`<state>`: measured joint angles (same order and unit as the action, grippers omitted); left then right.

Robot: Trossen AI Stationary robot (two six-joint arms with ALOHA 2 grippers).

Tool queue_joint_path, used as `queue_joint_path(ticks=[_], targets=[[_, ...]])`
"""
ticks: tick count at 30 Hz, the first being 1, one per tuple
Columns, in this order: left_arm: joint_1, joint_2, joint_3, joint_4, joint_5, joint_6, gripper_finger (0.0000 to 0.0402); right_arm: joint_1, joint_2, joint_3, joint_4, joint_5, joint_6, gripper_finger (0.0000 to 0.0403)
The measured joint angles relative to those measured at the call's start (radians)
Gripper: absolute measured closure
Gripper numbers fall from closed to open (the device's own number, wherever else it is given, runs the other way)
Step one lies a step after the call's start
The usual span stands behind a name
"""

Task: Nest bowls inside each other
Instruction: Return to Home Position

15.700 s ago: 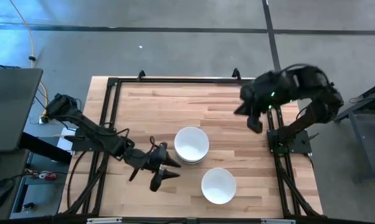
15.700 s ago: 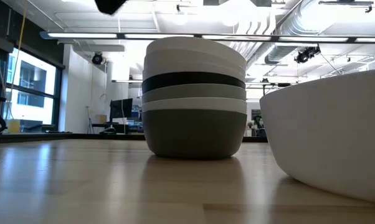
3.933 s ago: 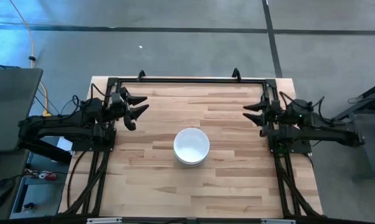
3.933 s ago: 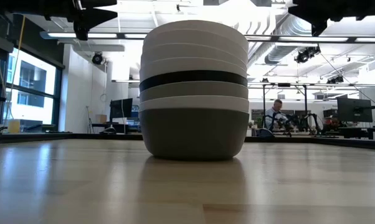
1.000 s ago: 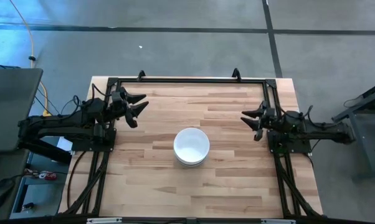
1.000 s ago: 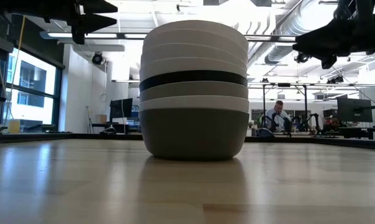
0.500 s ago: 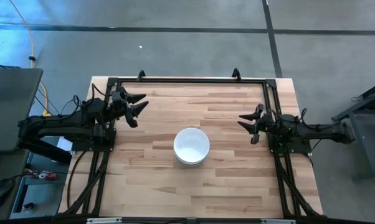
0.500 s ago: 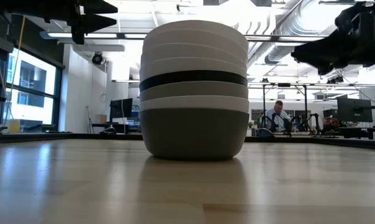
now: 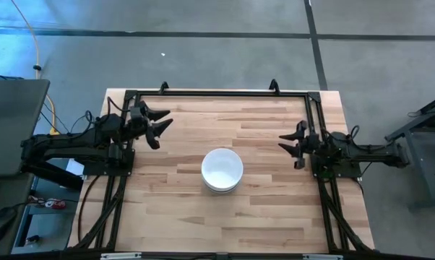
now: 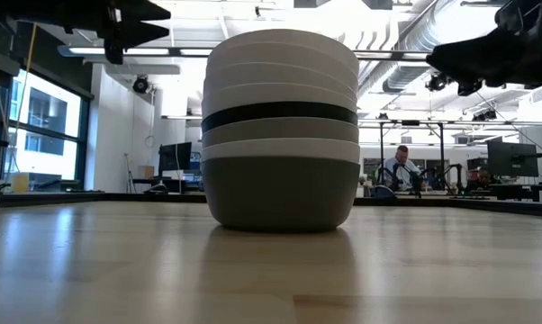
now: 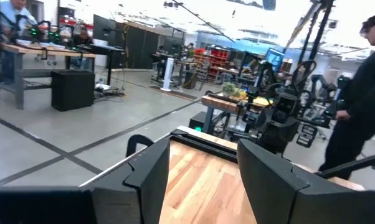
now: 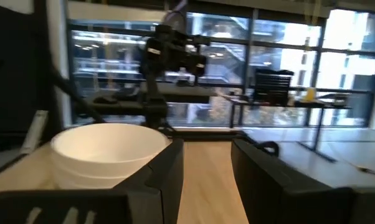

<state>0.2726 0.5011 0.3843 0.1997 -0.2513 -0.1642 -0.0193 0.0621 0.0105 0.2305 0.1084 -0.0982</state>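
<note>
One stack of bowls (image 9: pixel 222 170) on bench (image 9: pixel 268 217), midway between the two jaws, well apart from both. State: left jaws parted, empty; right jaws likewise.

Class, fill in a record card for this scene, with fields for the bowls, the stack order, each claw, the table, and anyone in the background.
Bowls: one nested stack, mid-table
Stack order: darker grey bowl at the bottom, black bowl midway, white bowls on top
Left claw: open, empty, by the table's left edge, clear of the stack
Right claw: open, empty, by the right edge, clear of the stack
Table: wooden, with a black frame
Background: a person in the room behind
</note>
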Motion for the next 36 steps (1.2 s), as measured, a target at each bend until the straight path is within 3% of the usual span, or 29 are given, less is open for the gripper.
queue_joint_path(ticks=[8,13,20,36], targets=[[0.0,0.014,-0.002,0.001,0.158,0.016,0.0225,0.0,0.0,0.0,-0.031,-0.098,0.038,0.0277],[-0.005,0.025,-0.096,0.153,0.199,0.064,0.0225,0.0,0.0,-0.001,-0.031,-0.098,0.066,0.0277],[-0.007,0.009,-0.26,0.397,0.181,0.037,0.0225,0.0,0.0,-0.001,0.021,-0.098,0.071,0.0277],[-0.107,-0.002,-0.291,0.515,0.062,0.149,0.0225,0.0,0.0,-0.002,0.015,-0.066,0.092,0.0277]])
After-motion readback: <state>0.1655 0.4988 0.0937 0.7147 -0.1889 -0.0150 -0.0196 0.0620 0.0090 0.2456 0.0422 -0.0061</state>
